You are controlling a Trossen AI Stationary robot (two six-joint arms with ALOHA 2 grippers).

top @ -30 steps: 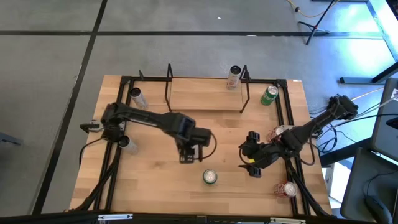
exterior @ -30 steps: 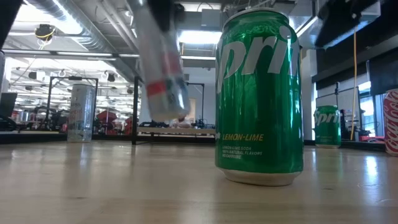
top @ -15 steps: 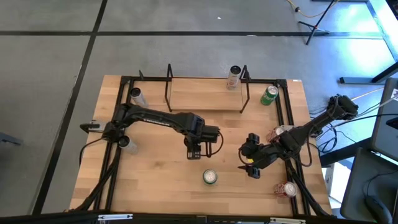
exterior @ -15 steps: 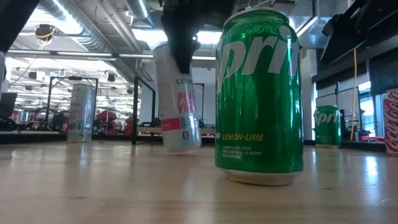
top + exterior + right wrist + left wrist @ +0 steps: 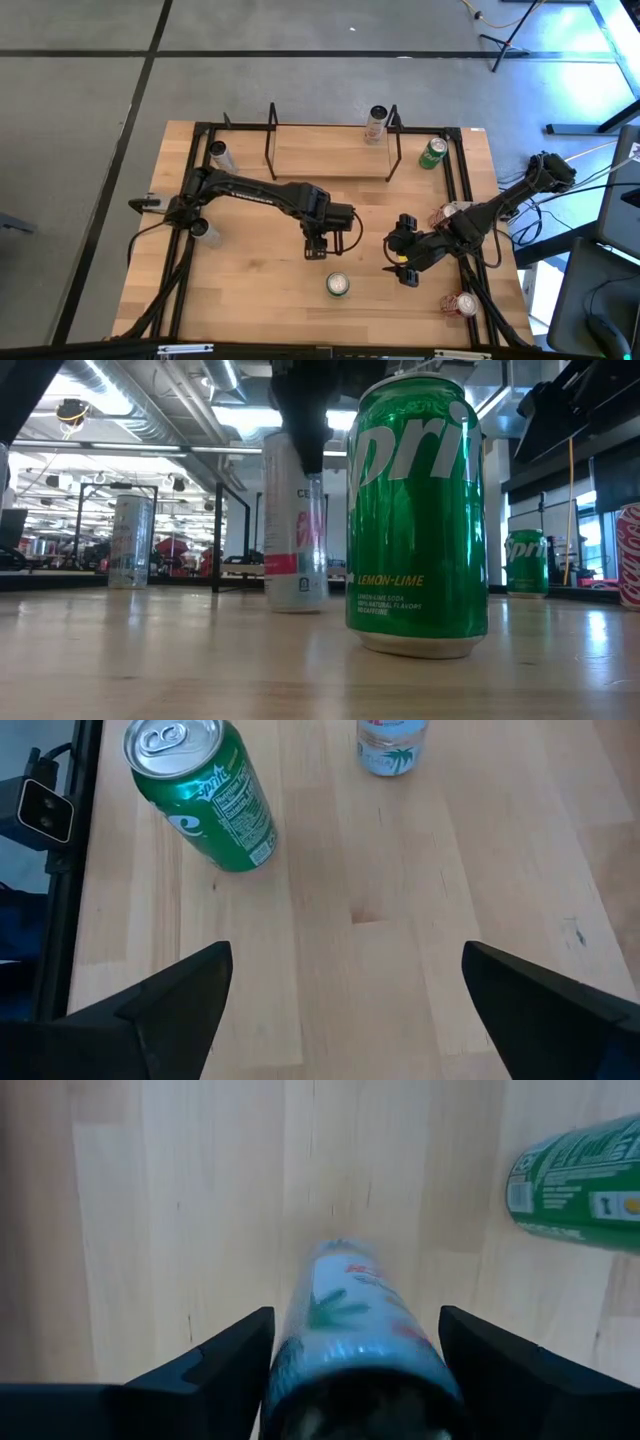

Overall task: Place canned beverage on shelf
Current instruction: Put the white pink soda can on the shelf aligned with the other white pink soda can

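Observation:
My left gripper (image 5: 318,245) is at the table's middle, part open around a slim white can with pink print (image 5: 295,530). The can stands upright just far of a green Sprite can (image 5: 338,285), which fills the low view (image 5: 418,520). The shelf (image 5: 330,165), black rods on a light board, stands at the far edge with a can on its board. My right gripper (image 5: 405,262) is open and empty, right of the Sprite can. My left gripper has loosened its two fingers around the slim can's upper part (image 5: 352,1380), one on each side. The fingers come from above, pointing down along the can's wall (image 5: 312,455). The can is upright, with its base (image 5: 296,603) on the table.
A slim can (image 5: 376,122) stands on the shelf's right end and a green can by it. A silver can (image 5: 220,155) and another can (image 5: 203,228) are at the left. Two red cans (image 5: 445,215) (image 5: 462,305) are at the right.
My left gripper has gone toward the table's right edge and down with the slim can. The can hung tilted and clear of the table; now it is upright with its base on the wood, beside the Sprite can.

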